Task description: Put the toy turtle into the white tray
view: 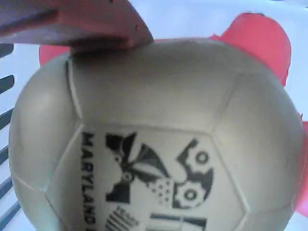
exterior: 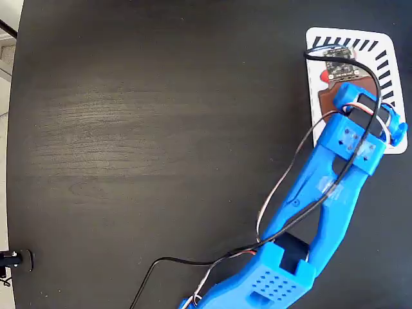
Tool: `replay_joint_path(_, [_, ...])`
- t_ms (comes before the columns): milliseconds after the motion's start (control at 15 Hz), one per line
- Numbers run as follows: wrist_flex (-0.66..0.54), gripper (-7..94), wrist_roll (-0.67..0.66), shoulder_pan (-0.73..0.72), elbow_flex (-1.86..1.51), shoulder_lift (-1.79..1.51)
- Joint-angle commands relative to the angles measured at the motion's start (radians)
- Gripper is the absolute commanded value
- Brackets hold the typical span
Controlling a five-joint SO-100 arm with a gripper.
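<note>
The toy turtle (view: 154,134) fills the wrist view: a gold-beige domed shell with black markings, red-orange limbs poking out behind it. It sits over the white tray (view: 192,19), whose dark slots show at the left edge. A reddish-brown finger (view: 96,24) presses on the shell's top; the other finger is out of frame. In the fixed view my gripper (exterior: 332,82) hovers over the white tray (exterior: 314,103) at the top right. Only a red bit of the turtle (exterior: 324,78) shows beside it.
The blue arm (exterior: 322,206) crosses the dark wooden table (exterior: 161,129) from the bottom edge up to the tray, trailing black and white cables. A small dark clamp (exterior: 13,259) sits at the table's lower left edge.
</note>
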State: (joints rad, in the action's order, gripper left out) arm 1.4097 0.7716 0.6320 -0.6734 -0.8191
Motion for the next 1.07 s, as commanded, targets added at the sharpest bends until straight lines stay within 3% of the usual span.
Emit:
replay_joint_path(0, [-0.014,43,0.012,0.000,-0.002,-0.046])
replay_joint_path(200, [-0.017,53,0.012,0.009,-0.003,-0.046])
replay_joint_path(733, [-0.006,53,0.011,0.011,0.009,-0.078])
replay_joint_path(867, [0.015,45,-0.006,0.009,0.005,-0.173])
replay_joint_path(1000, [0.026,24,-0.012,-0.005,-0.038,-0.296])
